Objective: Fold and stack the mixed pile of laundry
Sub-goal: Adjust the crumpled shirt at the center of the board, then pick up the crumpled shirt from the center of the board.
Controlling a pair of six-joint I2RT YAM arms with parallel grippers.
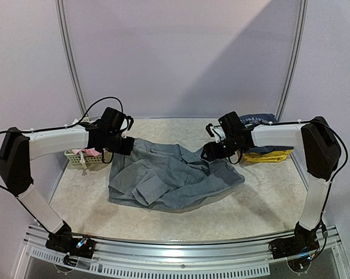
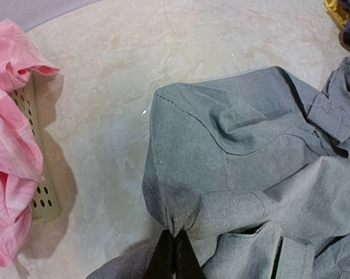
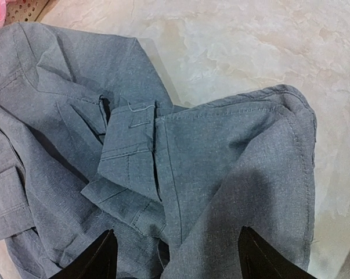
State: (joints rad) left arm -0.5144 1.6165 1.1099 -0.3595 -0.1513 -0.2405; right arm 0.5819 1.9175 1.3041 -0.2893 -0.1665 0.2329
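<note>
A grey woven shirt (image 1: 169, 177), matte and rumpled, with stitched hems and a flapped pocket, sprawls across the middle of the pale marbled bench (image 1: 250, 203), its folds bunched thickest toward seven o'clock. At ten o'clock of the heap the left end effector (image 2: 175, 258) is clenched on a puckered pinch of the shirt's edge, while at two o'clock the right end effector (image 3: 177, 256) stands released, its dark fingers spread wide over the cloth. At nine o'clock a pale lattice plastic basket (image 1: 76, 158) holds crumpled pink cloth (image 2: 6, 174) just beside the left arm, and at three o'clock a yellow piece (image 1: 267, 156) and a navy piece (image 1: 257, 121) lie behind the right wrist.
</note>
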